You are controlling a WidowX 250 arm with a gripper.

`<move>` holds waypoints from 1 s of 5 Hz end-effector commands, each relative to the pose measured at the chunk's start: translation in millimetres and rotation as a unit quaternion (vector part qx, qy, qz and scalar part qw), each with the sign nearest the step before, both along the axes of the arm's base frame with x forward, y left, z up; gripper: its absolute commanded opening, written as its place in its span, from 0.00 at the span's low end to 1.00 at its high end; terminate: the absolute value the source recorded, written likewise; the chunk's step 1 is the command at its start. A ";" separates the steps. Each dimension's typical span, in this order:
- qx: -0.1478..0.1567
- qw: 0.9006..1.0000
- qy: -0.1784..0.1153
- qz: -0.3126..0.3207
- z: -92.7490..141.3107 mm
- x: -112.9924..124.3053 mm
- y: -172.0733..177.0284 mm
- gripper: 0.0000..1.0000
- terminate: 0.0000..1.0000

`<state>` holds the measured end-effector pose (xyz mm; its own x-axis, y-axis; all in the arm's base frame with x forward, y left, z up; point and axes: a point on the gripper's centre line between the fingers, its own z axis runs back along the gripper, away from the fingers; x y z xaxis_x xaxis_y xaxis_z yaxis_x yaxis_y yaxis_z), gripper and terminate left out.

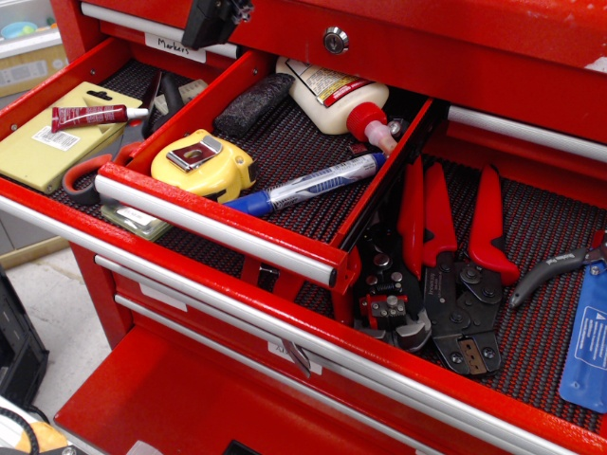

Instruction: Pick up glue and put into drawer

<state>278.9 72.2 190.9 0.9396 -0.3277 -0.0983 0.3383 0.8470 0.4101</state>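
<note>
The glue point(92, 116), a slim dark-red tube with white print and a white cap, lies on a yellow-green block point(57, 142) in the left part of the open red drawer point(218, 223). A black part of my gripper point(216, 19) shows at the top edge, above and to the right of the glue, well apart from it. Its fingers are cut off by the frame, so I cannot tell whether it is open or shut.
A yellow tape measure point(204, 163), a blue-and-white marker point(303, 187), a black block point(253, 104) and a big white bottle with a red cap point(334, 100) lie in the inner tray. Red-handled crimpers point(446, 275) and a blue card point(586, 341) lie at the right.
</note>
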 end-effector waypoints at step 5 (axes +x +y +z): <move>-0.025 0.987 -0.043 -0.155 -95.9 43.8 101.8 1.00 0.00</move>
<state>315.4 181.1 70.8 0.8084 -0.5884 -0.0128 0.5504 0.7481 0.3707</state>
